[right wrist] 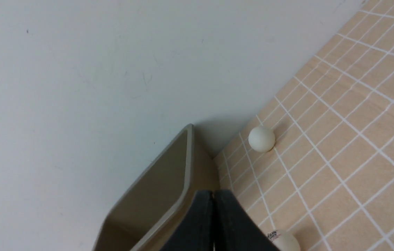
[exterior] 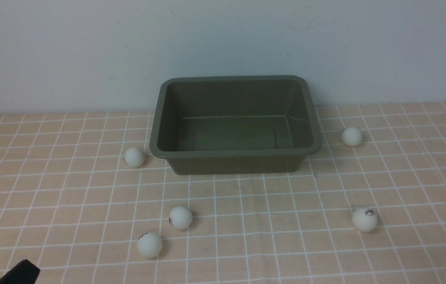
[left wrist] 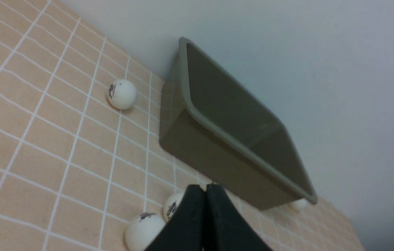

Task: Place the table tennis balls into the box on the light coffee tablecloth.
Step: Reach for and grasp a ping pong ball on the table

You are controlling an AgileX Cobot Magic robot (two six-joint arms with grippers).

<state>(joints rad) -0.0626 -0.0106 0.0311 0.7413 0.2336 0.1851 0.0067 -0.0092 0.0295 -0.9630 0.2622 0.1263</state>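
- Table tennis balls (exterior: 180, 217): five white spheres, all lying on the light coffee tablecloth (exterior: 49, 189) outside the box (exterior: 234, 153). Being round, they have no long axis; only their small dark printed marks face one way or another.
- The far-left ball (exterior: 134, 157) sits just beside the box's left front corner, its mark turned to the left.
- The far-right ball (exterior: 351, 136) lies near the box's right wall and shows a plain face.
- In front of the box, toward the left, two balls lie close together but apart: the middle-left ball (exterior: 180, 217) with its mark on its left side, and the nearest ball (exterior: 149, 245) with its mark at its upper left.
- The near-right ball (exterior: 364, 219) lies well apart from the others, mark on top.
- The box stands upright, mouth up, close to the pale wall (exterior: 88, 51). Its long axis runs left to right across the worktop, parallel to the wall, with one long side facing the robot.
- The left fingers (left wrist: 191, 216) are pressed together with nothing between them, over the cloth near the two close balls. The front view shows only a black tip at its lower left corner.
- The right fingers (right wrist: 200, 223) are also closed flat and empty, pointing toward the box's right end.
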